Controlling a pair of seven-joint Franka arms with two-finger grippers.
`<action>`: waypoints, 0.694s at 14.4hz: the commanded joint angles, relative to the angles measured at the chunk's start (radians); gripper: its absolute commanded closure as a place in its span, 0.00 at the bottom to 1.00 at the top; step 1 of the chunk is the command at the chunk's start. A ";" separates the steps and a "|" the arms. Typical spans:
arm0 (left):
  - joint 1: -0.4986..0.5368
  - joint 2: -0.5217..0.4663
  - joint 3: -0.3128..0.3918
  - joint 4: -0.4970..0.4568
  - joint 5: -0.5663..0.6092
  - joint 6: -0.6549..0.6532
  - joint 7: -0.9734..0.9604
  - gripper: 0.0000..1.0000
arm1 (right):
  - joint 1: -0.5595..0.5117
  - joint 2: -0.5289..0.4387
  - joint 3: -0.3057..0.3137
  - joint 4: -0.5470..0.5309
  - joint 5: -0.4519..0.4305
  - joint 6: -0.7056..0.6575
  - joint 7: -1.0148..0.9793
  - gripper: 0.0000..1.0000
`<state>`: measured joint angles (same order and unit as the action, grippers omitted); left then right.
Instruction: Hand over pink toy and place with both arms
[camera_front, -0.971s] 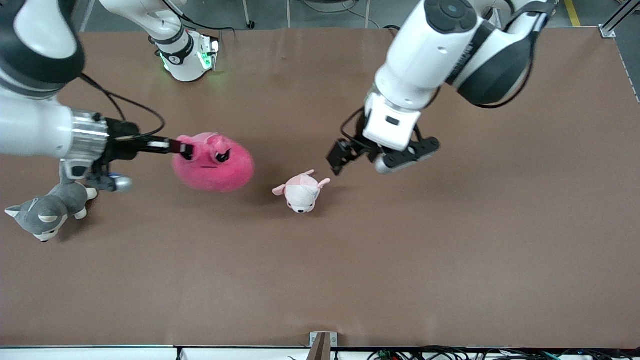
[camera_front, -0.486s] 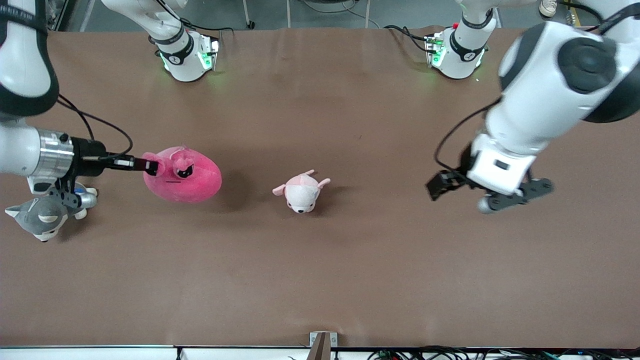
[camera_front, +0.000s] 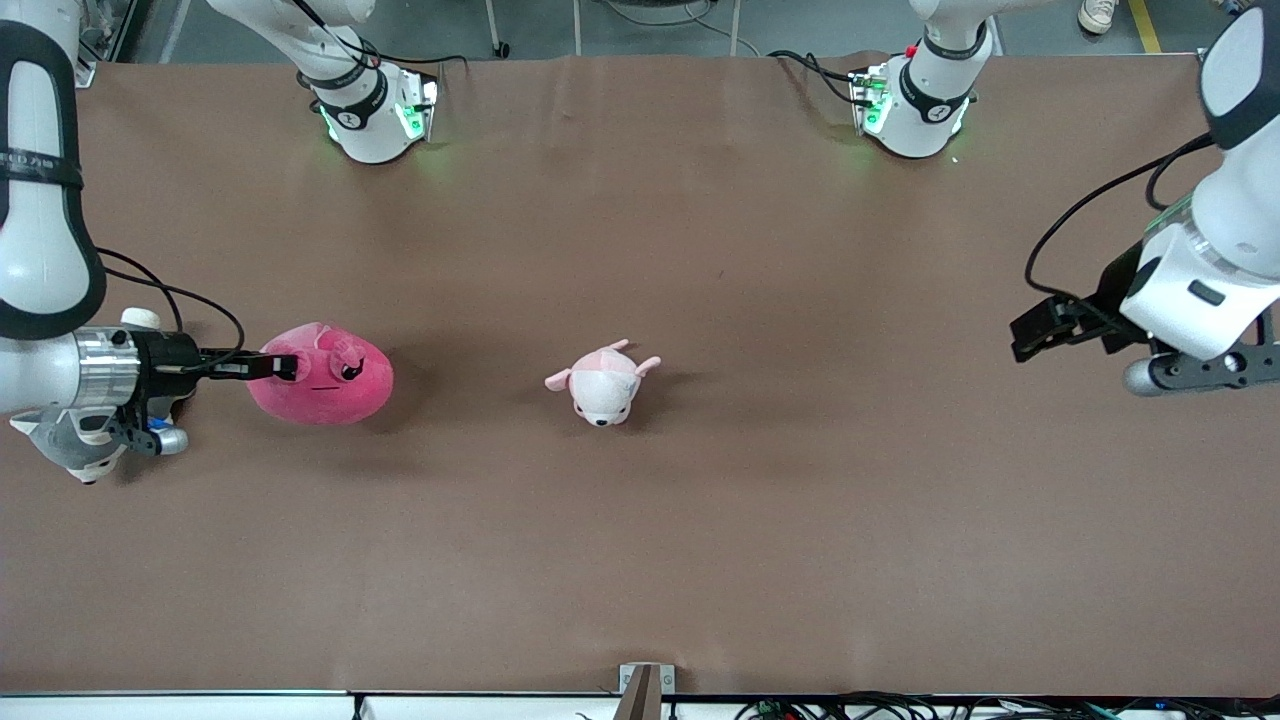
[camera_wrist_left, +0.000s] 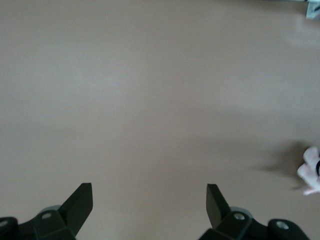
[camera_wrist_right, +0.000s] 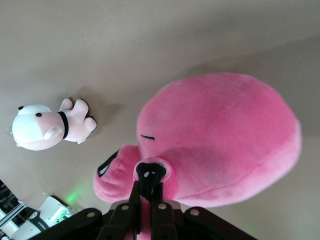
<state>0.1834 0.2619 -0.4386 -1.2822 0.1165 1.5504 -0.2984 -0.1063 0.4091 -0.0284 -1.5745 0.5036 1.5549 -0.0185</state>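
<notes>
The pink toy (camera_front: 325, 378), a round hot-pink plush with angry black eyes, hangs low over the table at the right arm's end. My right gripper (camera_front: 284, 367) is shut on a small ear at its top edge. In the right wrist view the pink toy (camera_wrist_right: 225, 135) fills the middle and the right gripper (camera_wrist_right: 148, 181) pinches that ear between closed fingers. My left gripper (camera_front: 1035, 335) hangs open over the left arm's end of the table with nothing in it. In the left wrist view the left gripper (camera_wrist_left: 149, 197) shows only bare table between its spread fingers.
A small pale pink-and-white plush (camera_front: 602, 382) lies mid-table, also visible as the pale plush (camera_wrist_right: 47, 127) and at the edge as the pale plush (camera_wrist_left: 311, 170). A grey husky plush (camera_front: 62, 448) lies partly hidden under the right wrist. Both arm bases (camera_front: 370, 110) stand along the table's edge farthest from the front camera.
The right gripper has carried the pink toy toward the right arm's end of the table and lower. The left arm has swung away, open, to its own end.
</notes>
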 joint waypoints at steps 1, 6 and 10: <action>0.014 -0.041 -0.005 -0.008 0.018 -0.030 0.065 0.00 | -0.039 0.028 0.018 0.010 0.076 -0.006 -0.014 1.00; -0.068 -0.110 0.131 -0.025 0.006 -0.067 0.217 0.00 | -0.059 0.080 0.018 0.010 0.141 0.001 -0.073 1.00; -0.223 -0.239 0.354 -0.165 -0.058 -0.086 0.240 0.00 | -0.066 0.103 0.018 0.013 0.151 0.013 -0.074 1.00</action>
<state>0.0112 0.1209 -0.1659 -1.3285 0.1021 1.4562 -0.0746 -0.1501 0.5035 -0.0280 -1.5727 0.6305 1.5638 -0.0826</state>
